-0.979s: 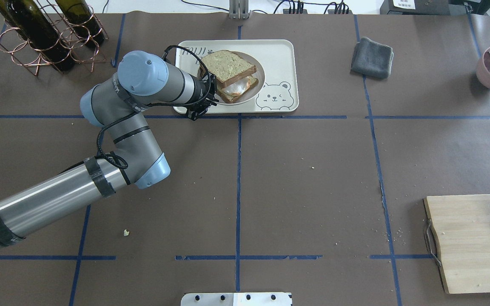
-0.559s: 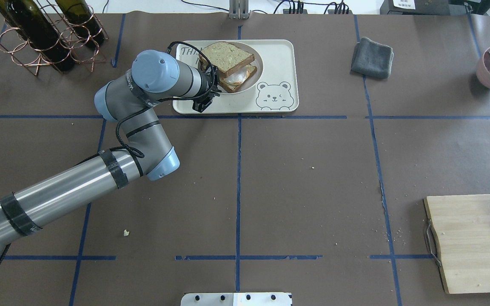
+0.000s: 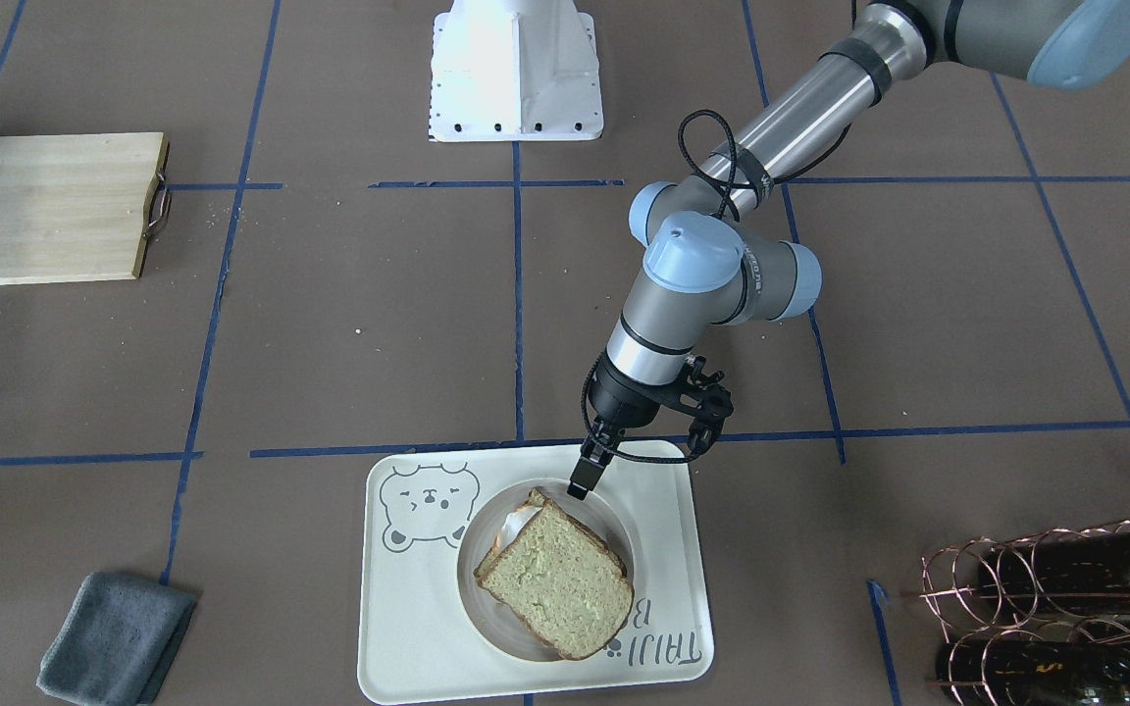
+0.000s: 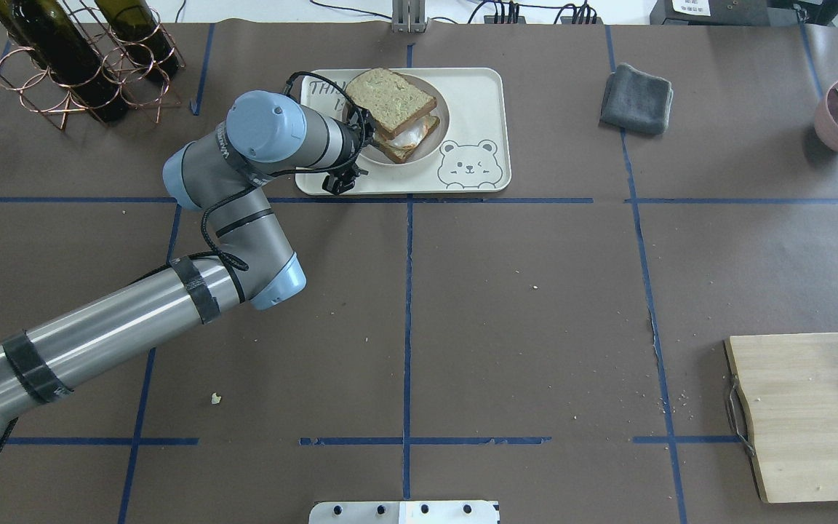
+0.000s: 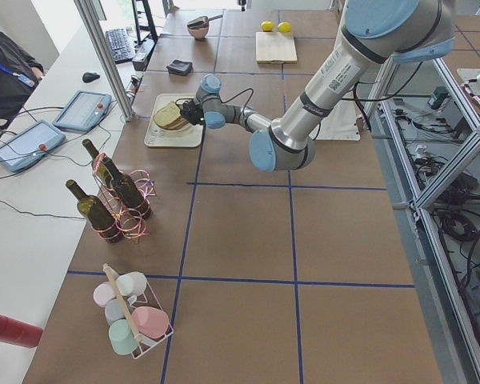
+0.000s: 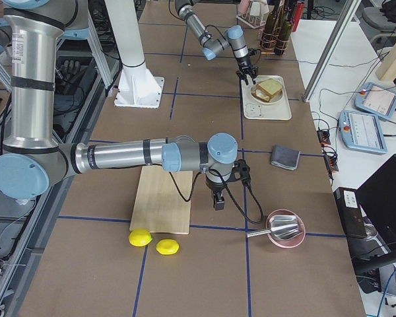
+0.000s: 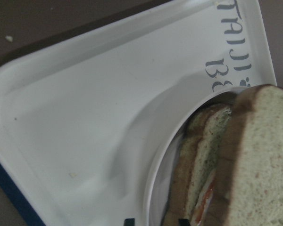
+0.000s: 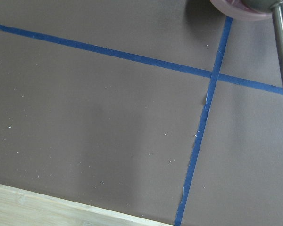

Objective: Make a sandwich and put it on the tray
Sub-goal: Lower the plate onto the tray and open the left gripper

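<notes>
Sandwich (image 3: 553, 580) sits on plate (image 3: 609, 525), plate inside tray (image 3: 408, 628); top slice skewed over the egg. Left end effector (image 3: 580, 485) straddles the plate rim beside the bread, jaws half open, letting go of it. Right end effector (image 6: 218, 198) hangs by the board (image 6: 164, 198); cannot tell its grip. Judgement: keep parting jaws gently, withdraw outward, clear of the top slice.

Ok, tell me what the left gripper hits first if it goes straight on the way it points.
Most likely the rim of the plate: in the wrist view it runs between the fingertips of the left gripper, with the side of the sandwich just beyond. Depth is unclear, so the sandwich could come first.
</notes>
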### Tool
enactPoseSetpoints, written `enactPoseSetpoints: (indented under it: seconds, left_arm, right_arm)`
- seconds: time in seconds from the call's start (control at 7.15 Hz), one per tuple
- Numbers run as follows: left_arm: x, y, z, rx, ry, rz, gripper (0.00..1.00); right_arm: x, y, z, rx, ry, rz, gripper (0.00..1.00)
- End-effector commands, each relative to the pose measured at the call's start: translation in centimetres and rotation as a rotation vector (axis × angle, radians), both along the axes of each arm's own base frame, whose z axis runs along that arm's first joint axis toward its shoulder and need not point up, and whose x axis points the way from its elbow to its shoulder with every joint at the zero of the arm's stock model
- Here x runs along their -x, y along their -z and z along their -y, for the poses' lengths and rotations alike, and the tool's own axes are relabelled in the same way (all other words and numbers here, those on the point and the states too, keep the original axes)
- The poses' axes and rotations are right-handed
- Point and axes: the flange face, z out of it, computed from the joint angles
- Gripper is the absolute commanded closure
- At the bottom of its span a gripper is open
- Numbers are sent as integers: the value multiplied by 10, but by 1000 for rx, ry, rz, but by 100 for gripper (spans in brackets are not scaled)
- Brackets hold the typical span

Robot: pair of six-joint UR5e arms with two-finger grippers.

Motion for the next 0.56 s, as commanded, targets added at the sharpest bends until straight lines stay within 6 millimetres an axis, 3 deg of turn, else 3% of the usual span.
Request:
enactPoseSetpoints:
  seconds: [0.0, 0.14, 0.28, 0.42]
  left_arm:
    - [48, -26, -45, -192, -85, 58, 0]
    - [66, -31, -56, -213, -84, 76, 0]
    - [91, -54, -74, -328, -145, 158, 0]
    - [123, -50, -86, -458, -209, 268, 0]
  right_arm:
    - [0, 1, 1, 2, -2, -1, 0]
    - [0, -1, 0, 5, -2, -1, 0]
    - [0, -2, -1, 7, -1, -2, 0]
    - [-1, -3, -2, 7, -1, -6, 0]
